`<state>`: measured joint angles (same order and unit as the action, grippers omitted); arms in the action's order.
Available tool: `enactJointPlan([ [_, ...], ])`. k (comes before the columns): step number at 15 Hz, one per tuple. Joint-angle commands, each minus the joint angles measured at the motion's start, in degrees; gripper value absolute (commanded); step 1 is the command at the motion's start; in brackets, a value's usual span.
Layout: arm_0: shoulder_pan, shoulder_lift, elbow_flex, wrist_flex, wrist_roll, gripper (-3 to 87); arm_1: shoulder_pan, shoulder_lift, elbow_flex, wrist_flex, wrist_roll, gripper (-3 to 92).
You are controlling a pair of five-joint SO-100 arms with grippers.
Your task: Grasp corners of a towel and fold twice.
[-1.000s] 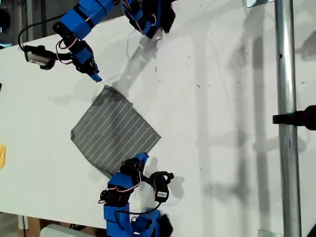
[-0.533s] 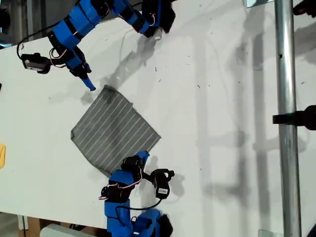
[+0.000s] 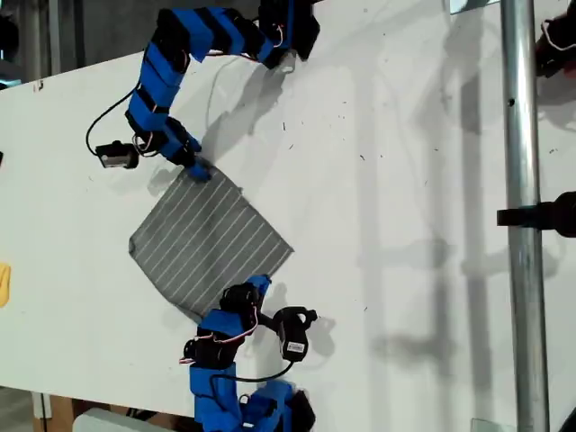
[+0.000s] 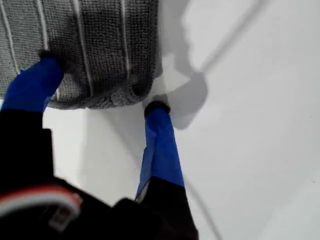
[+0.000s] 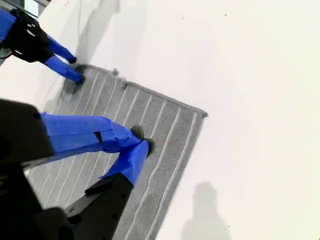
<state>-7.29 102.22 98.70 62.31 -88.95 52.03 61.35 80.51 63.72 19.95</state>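
Jaws straddle towel (image 4: 90, 45) corner (open).

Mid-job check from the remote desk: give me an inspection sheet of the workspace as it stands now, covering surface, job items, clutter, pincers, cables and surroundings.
Surface: white table, small dark specks scattered on it.
Job's things: towel, grey with white stripes, lying flat and unfolded.
Clutter: a yellow item at the exterior view's left edge, cut off.
Pincers: my first gripper is open, straddling a towel corner, one fingertip on the cloth, one on the table. My second gripper is closed over the towel; whether it pinches cloth is unclear.
Cables: black wire looping from the first arm's camera; thin leads on the second arm.
Surroundings: metal pole at the exterior view's right.
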Motion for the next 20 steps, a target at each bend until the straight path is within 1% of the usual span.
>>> enactJointPlan([
  [1, -1.32, 0.35, -1.76, -1.67, -0.35, -2.8, -1.23, -1.93, -5.89, -1.41, -0.79, 27.0],
  [2, -1.32, 0.44, -1.32, -2.02, -0.62, -2.8, -1.14, -2.9, -7.56, -0.35, -0.09, 13.4],
  [3, -1.32, 0.44, -1.05, -2.2, -0.79, -2.8, -1.14, -3.16, -8.26, 0.35, 0.0, 6.6],
  [5, -1.32, 0.62, -0.44, -2.46, -1.32, -2.8, -1.67, -3.08, -8.09, 0.35, -0.18, 0.3],
  [8, -1.32, 0.62, 0.62, -3.25, -2.11, -2.8, -4.66, -2.9, -7.82, 0.18, 0.0, -0.3],
  [9, -1.23, 0.53, 0.53, -3.6, -1.49, -2.7, -5.45, -2.9, -7.73, 0.0, 0.18, -0.3],
  [10, -1.14, -0.18, -0.44, -4.13, 0.62, -2.2, -5.98, -2.99, -7.73, -0.35, 0.26, -0.3],
  [12, -0.62, -6.59, -8.7, -1.85, 6.24, 12.8, -6.33, -3.16, -7.47, -0.62, 0.62, -0.3],
  [13, -0.53, -10.63, -13.18, -1.76, 10.63, 20.9, -6.33, -3.16, -7.38, -0.62, 0.88, -0.3],
  [14, -1.05, -15.73, -18.63, -0.09, 14.94, 23.3, -6.33, -3.16, -7.29, -0.62, 1.05, -0.3],
  [16, -3.96, -29.27, -32.26, 9.05, 18.98, 25.0, -6.33, -3.16, -7.29, -0.53, 1.14, -0.3],
  [17, -5.27, -34.98, -36.47, 10.63, 20.13, 25.2, -6.42, -3.08, -7.29, -0.35, 1.23, -0.3],
  [20, -8.53, -47.11, -46.14, 12.66, 21.18, 25.1, -7.12, -2.37, -7.21, 0.09, 1.67, -0.3],
])
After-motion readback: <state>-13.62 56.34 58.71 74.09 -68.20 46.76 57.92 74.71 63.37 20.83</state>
